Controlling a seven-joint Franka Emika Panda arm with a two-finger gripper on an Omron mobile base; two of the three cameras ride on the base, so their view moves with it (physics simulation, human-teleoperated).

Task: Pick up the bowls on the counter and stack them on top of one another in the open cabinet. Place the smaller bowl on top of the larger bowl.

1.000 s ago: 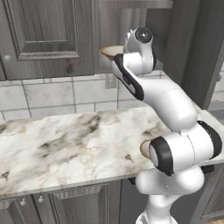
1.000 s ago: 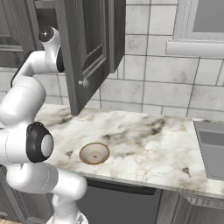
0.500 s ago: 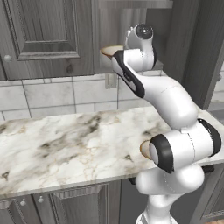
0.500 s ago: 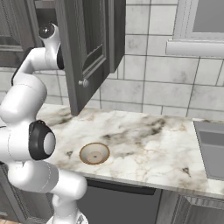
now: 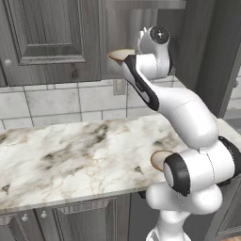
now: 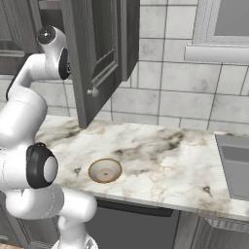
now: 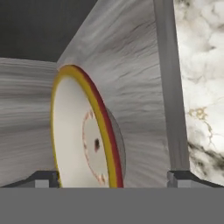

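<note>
The arm reaches up from the base into the open cabinet, a grey wood-grain wall unit above the counter. In the left base view the larger bowl shows as a tan edge at the lip of the cabinet shelf, just beside the arm's wrist. In the hand view the same bowl appears rolled on its side by the camera's tilt, cream inside with a yellow and red-brown rim, resting on the grey shelf. The gripper is released: its two dark fingertips stand wide apart at either side of the bowl, one by the rim and the other well clear of it, with no visible contact on that far side. The smaller bowl sits upright on the white marble counter in the right base view, near the front edge and beside the robot's lower body; the left base view shows its rim partly hidden behind a dark joint. The cabinet door hangs open over the counter.
</note>
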